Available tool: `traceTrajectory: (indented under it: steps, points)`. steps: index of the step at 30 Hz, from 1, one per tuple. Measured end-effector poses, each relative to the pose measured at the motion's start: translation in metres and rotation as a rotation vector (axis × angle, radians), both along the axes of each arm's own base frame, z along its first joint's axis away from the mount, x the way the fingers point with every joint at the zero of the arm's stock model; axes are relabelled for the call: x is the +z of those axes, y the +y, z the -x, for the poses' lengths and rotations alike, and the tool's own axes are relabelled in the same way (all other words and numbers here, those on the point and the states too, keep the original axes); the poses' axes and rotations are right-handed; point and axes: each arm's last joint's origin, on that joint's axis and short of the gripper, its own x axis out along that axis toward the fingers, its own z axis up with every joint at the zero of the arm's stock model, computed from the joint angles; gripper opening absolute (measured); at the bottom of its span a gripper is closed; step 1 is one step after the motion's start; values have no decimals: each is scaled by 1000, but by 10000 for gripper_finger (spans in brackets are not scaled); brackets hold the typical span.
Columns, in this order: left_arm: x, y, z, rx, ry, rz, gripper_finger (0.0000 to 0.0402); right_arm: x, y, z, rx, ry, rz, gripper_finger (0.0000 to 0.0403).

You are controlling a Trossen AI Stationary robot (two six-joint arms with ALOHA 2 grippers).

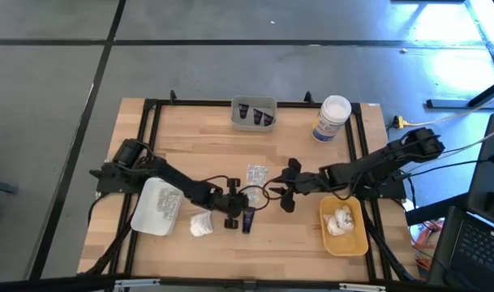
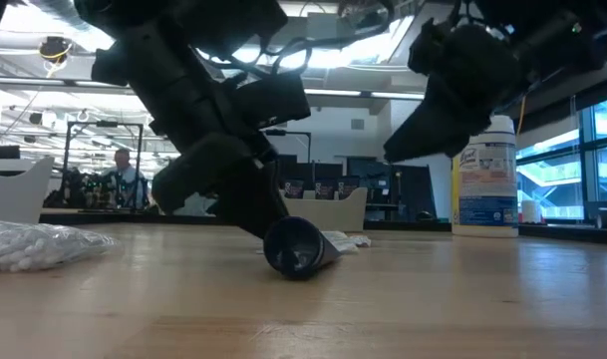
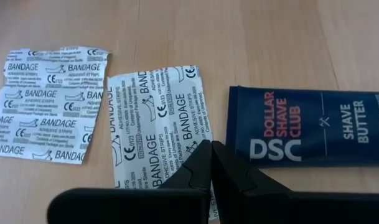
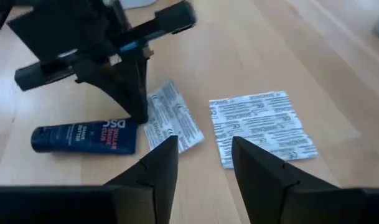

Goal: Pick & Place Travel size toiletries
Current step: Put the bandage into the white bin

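Observation:
My left gripper [image 3: 211,163] is shut, its tips down on a single silvery bandage packet [image 3: 158,121] that lies flat beside a dark blue shave-butter tube [image 3: 307,127]. The right wrist view shows the same packet [image 4: 173,121] and tube [image 4: 83,137]. A strip of joined bandage packets [image 4: 261,127] lies flat just beyond it. My right gripper [image 4: 205,152] hangs open above the table, near this strip [image 1: 256,173], touching nothing. A white puffy bundle [image 1: 201,225] rests on the table by the white tray. My left gripper meets the single bandage packet at its edge [image 3: 198,138] on the tube's side, the shut fingers [image 4: 139,102] coming from above and pointing down. The packet lies flat on the table. Whether the edge is pinched between the fingers or only pressed, I cannot tell.
A white tray [image 1: 153,209] sits under my left arm. A yellow tray [image 1: 356,237] at the right holds white bundles. A grey tray [image 1: 254,103] with dark tubes and a tall white jar [image 1: 332,118] stand at the far edge. Both grippers are close together at mid-table.

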Motion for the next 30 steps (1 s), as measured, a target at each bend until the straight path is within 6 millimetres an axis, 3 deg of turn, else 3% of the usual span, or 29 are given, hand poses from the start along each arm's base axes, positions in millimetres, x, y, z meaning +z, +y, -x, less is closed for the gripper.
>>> traceTrajectory:
  steps: [5,18,30]
  points:
    - [1,-1,1,-22,-3,-43,4,-11,1,-4,11,32,19,166]
    - [3,-3,-3,-70,-43,-56,24,-16,2,-6,-33,28,-52,176]
    - [3,-3,-4,-96,-54,-66,8,-43,5,-15,-47,71,-88,186]
